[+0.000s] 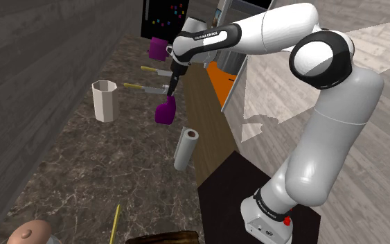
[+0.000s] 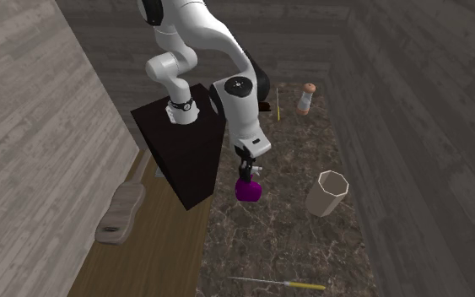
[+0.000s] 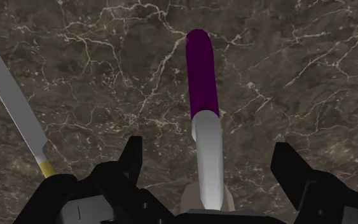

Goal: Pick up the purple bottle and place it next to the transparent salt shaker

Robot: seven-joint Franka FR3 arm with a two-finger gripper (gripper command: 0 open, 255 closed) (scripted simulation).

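The purple bottle stands upright on the dark marble table, its pale narrow neck pointing up at the tool. We judge it light, rigid and smooth, so probably slippery. The neck looks the handiest hold, taken low where it meets the purple body. The tool hangs over the bottle, its fingers spread wide either side of the neck, touching and holding nothing. A yellow-handled knife lies nearby, and the salt shaker stands well apart.
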